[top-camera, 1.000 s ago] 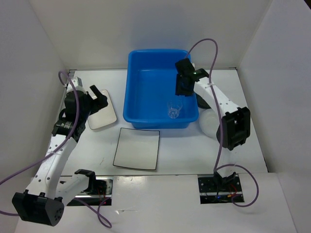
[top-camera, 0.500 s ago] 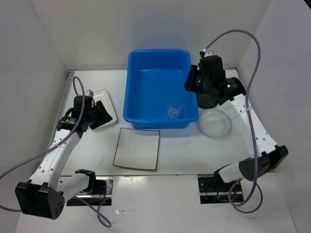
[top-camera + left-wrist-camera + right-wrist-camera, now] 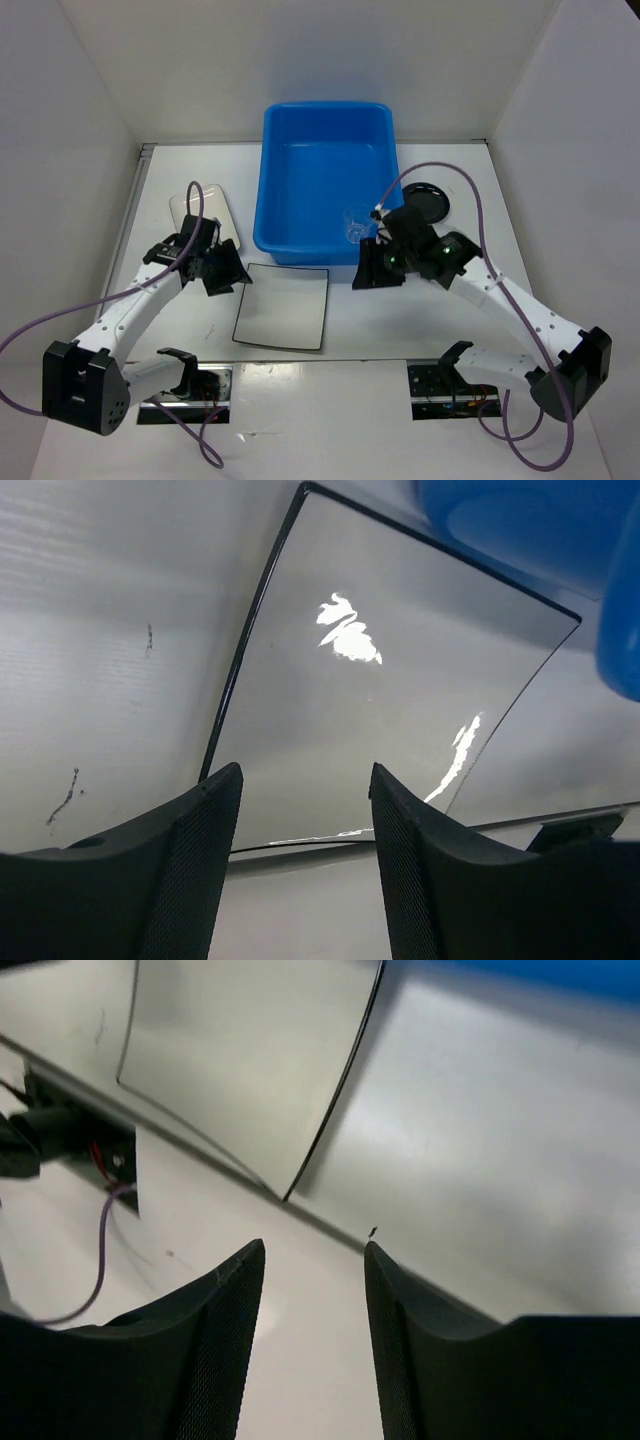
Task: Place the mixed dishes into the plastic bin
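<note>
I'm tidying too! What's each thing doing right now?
Bright blue plastic bin: holds only the cup.
Small clear cup: upright, inside bin.
Flat square white plate: on table, outside bin.
Small black round plate: on table, outside bin.
White rounded-rectangle plate: on table, outside bin.
Left claw: open, empty.
Right claw: open, empty.

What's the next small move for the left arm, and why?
Probably ease the left gripper forward so its open jaws straddle the edge of the square plate. It holds nothing, that edge lies just ahead in the wrist view, and the plate lies flat outside the blue bin.
</note>
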{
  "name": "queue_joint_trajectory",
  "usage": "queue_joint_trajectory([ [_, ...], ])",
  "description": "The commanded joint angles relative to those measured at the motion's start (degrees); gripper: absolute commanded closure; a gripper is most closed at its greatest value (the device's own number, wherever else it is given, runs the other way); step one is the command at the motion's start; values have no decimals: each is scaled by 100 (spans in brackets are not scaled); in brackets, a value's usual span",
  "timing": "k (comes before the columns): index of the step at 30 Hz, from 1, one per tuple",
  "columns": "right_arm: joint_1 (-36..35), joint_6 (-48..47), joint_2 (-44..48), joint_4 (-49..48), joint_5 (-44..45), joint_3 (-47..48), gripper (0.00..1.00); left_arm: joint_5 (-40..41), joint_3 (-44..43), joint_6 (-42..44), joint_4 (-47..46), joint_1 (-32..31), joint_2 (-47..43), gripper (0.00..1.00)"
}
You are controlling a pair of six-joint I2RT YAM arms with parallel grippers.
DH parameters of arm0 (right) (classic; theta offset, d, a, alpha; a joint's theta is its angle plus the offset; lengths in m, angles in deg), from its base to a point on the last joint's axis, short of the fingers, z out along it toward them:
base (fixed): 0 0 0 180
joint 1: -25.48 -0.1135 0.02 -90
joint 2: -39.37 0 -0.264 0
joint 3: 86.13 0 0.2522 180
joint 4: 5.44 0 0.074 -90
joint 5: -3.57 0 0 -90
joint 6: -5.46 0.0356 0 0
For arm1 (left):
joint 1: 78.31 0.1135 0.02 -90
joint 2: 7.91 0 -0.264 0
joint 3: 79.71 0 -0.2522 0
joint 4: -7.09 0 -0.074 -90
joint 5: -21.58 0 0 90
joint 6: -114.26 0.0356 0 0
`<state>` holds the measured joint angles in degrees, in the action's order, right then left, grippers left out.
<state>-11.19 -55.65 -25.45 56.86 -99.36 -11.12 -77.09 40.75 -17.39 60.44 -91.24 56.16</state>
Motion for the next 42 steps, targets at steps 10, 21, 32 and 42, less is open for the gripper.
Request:
queue_joint_trajectory([
  [10, -1316, 1874, 190, -1943, -167, -1687, 51, 514, 342, -923, -399, -149, 176, 42],
  [21, -1905, 2393, -821, -2919, 598, -1853, 51, 1024, 701, -1056, -803, -149, 343, 46],
  [32, -2037, 3245, -735, -3376, 1231, -2618, 51, 1157, 869, -1056, -1121, -201, 518, 47],
  [42, -2783, 4081, -953, -4264, 1978, -2760, 51, 1209, 983, -1109, -1305, -254, 571, 48],
])
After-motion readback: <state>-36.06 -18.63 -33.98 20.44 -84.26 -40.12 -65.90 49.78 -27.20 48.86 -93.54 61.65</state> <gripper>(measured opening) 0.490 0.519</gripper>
